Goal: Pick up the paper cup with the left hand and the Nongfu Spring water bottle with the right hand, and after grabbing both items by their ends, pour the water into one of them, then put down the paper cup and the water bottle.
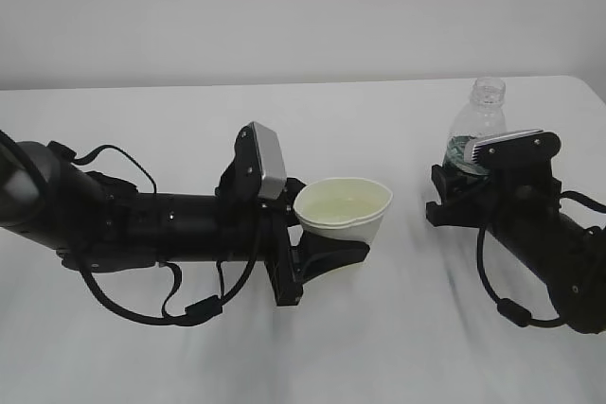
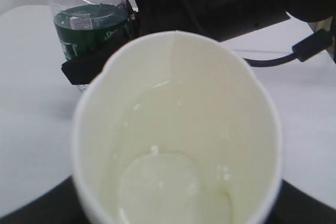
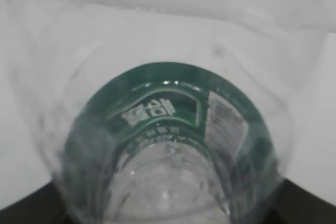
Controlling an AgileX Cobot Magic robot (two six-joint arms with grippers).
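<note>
**Cup and bottle both held low over the white desk**

Exterior view: the left gripper (image 1: 327, 248) is clamped around the lower body of the paper cup (image 1: 343, 212), which sits upright near the middle of the desk (image 1: 303, 347) with its rim squeezed slightly out of round. A pale liquid, the water (image 1: 343, 203), shows inside the cup. Toward the desk's right edge, the right gripper (image 1: 464, 182) is closed around the lower half of the Nongfu Spring water bottle (image 1: 478, 130). The bottle stands upright, its capless threaded neck at the top and its dark green label partly hidden behind the gripper. Cup and bottle are well apart. Whether either base touches the desk cannot be told.

Left wrist view: the cup fills the frame, seen from above its open mouth, with water pooled at the bottom over the round base. Dark edges of the gripper show at the lower corners. Beyond the rim, at the upper left, the bottle's green label band and the black right arm (image 2: 236, 3) are visible.

Right wrist view: the bottle's clear ribbed body and green label fill the picture, very close and blurred. Dark parts of the gripper show at both lower corners, on either side of the bottle.
</note>
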